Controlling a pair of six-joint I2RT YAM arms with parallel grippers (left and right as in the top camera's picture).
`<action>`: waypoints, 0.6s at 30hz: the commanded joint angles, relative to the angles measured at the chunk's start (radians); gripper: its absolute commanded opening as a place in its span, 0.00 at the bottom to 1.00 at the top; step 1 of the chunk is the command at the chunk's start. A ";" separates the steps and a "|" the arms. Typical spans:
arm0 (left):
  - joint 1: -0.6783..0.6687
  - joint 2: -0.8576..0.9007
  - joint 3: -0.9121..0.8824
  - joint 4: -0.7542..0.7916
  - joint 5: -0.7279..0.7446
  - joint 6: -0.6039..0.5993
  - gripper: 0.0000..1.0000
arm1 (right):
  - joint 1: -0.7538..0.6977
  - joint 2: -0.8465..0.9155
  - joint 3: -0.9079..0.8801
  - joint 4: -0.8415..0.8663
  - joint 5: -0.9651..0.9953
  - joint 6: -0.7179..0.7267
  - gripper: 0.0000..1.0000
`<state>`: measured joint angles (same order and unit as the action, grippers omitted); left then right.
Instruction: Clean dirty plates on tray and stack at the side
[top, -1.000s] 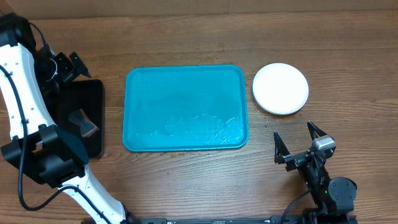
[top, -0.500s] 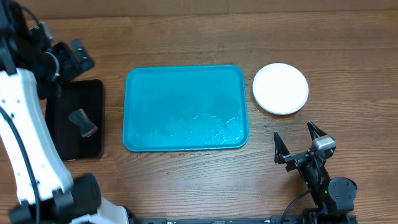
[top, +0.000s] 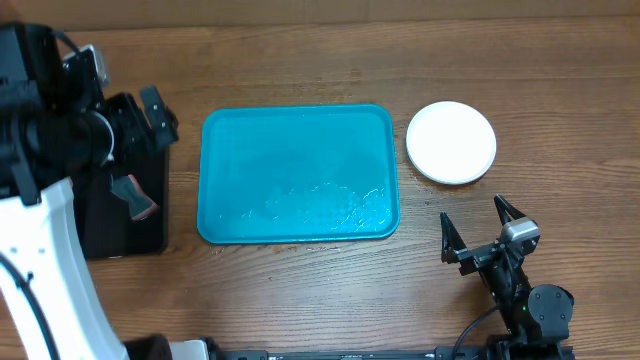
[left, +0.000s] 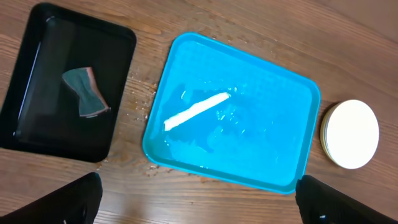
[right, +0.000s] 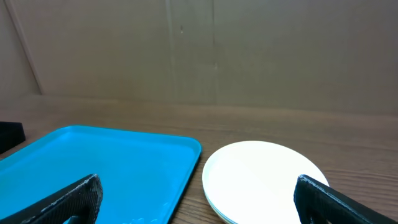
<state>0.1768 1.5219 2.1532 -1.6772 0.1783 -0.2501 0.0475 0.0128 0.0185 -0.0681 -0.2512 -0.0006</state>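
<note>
The job looks about done. The tray (top: 290, 150) has no plates on it, only wet spots. The plates (top: 451, 142) sit in one pile on the tabletop just right of the tray, white on top. The left end effector (top: 140, 116) and the right end effector (top: 473, 226) are both wide open and hold nothing.

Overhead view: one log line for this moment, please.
tray: no plates | plates: stacked beside tray | left gripper: open | right gripper: open

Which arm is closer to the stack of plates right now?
Right. The right arm rests on the robot's side of the plates, its open jaws pointing toward them. The left arm hangs over the black tray, across the blue tray from the plates.
</note>
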 joint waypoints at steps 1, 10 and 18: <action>-0.031 -0.096 -0.090 0.037 -0.033 0.030 1.00 | 0.004 -0.010 -0.011 0.007 0.007 0.000 1.00; -0.074 -0.419 -0.617 0.357 -0.027 0.103 1.00 | 0.004 -0.010 -0.011 0.007 0.007 0.000 1.00; -0.086 -0.761 -1.148 0.782 0.008 0.153 1.00 | 0.004 -0.010 -0.011 0.007 0.007 0.000 1.00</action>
<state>0.0975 0.8753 1.1584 -0.9928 0.1658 -0.1398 0.0479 0.0128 0.0185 -0.0669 -0.2512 -0.0002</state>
